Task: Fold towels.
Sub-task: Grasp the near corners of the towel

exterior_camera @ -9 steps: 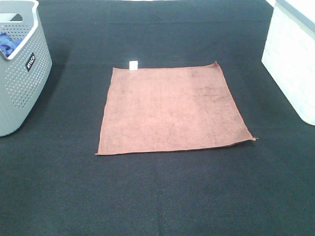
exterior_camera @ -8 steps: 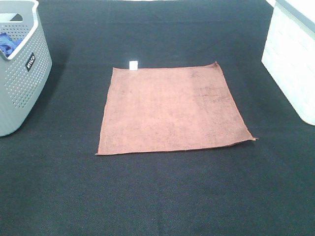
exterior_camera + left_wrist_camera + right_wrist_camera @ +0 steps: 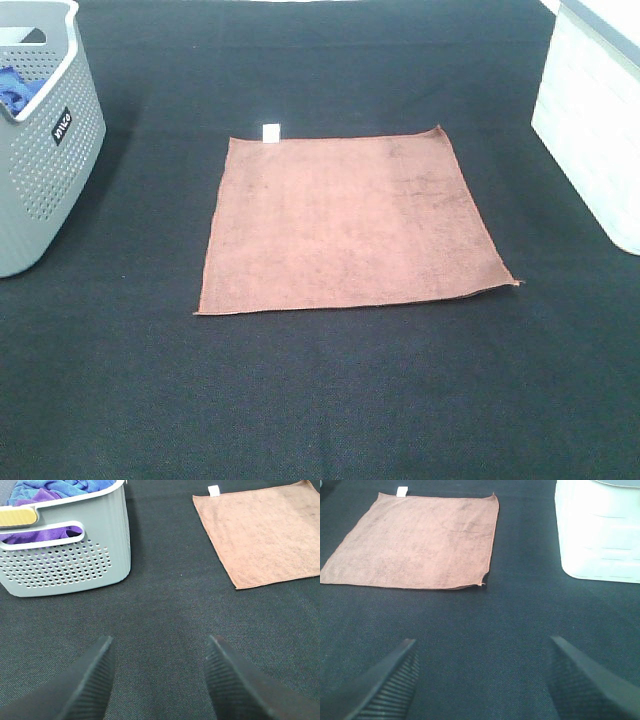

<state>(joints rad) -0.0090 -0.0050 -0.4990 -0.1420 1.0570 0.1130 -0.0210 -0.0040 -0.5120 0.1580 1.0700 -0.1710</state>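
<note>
One dark, finely woven mat (image 3: 320, 400) is covering the whole work surface; no room beyond it is showing.

Count: one towel, two containers, two grippers.

- One towel (image 3: 350, 225) is lying flat and fully spread at the centre of the mat. It is looking square, reddish-brown, with a short nap and stitched hems.
- A small white tag (image 3: 270, 132) is sticking out from its 12 o'clock edge, toward the 11 o'clock corner.
- Its 5 o'clock corner is sitting slightly raised, with a thin shadow under the hem.
- One grey perforated basket (image 3: 45, 170) is standing at 10 o'clock from the towel, well apart, and is holding blue cloth (image 3: 60, 487) and purple cloth (image 3: 45, 532).
- One white bin (image 3: 595, 130) is standing at 2 o'clock from the towel, also apart.

Left gripper (image 3: 160, 640) is hovering over bare mat, fingers spread wide, gripping nothing. Right gripper (image 3: 482, 641) is doing likewise, fingers wide apart, with nothing between them.
</note>
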